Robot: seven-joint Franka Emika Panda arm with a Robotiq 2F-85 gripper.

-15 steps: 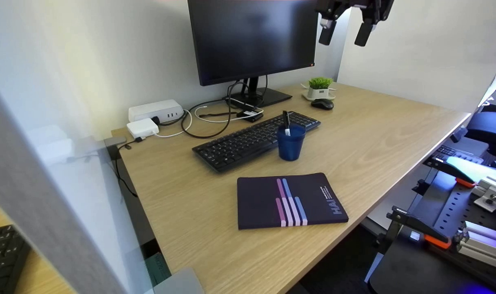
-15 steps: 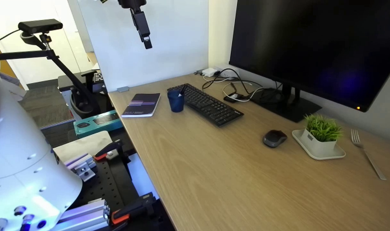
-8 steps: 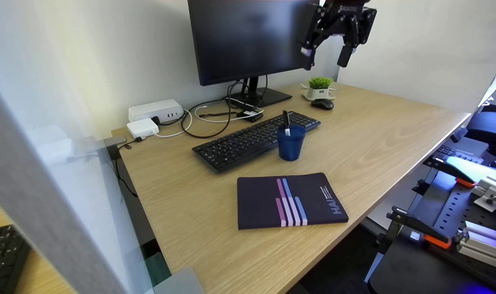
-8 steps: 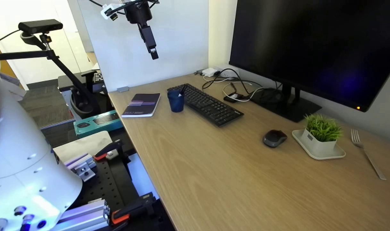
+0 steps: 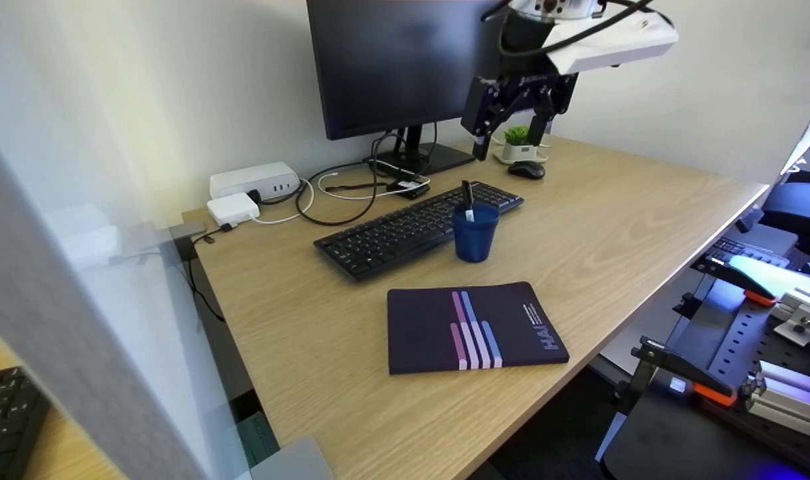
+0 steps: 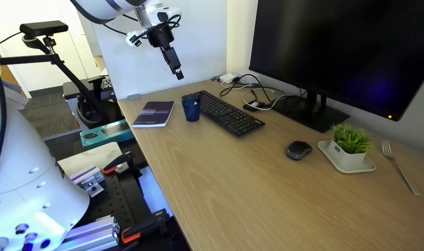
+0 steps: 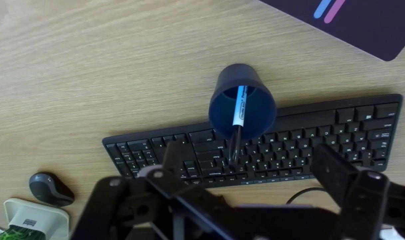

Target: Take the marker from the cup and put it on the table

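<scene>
The marker [image 7: 239,108] stands tilted in the dark-blue cup [image 7: 239,74], its white body partly inside and its black cap sticking out over the rim. It shows in both exterior views, as the marker [image 5: 468,200] and the marker [image 6: 198,98]. The cup [image 5: 475,241] stands upright on the light-wood table [image 5: 611,233], beside the keyboard. My gripper [image 5: 507,145] is open and empty, in the air above the cup and apart from it. In the wrist view the fingers of my gripper [image 7: 247,153] are spread wide, with the cap's end between them in the picture. The marker's lower end is hidden in the cup.
A black keyboard [image 5: 418,230] lies right beside the cup. A dark notebook [image 5: 475,328] lies near the cup. A monitor [image 5: 418,60], cables [image 5: 371,197], a mouse [image 6: 298,150], a potted plant [image 6: 351,139] and a fork [image 6: 400,169] are also on the table.
My gripper has come down from high above the table toward the cup, moving left in an exterior view, and stays open. The marker, cup and other objects have not moved.
</scene>
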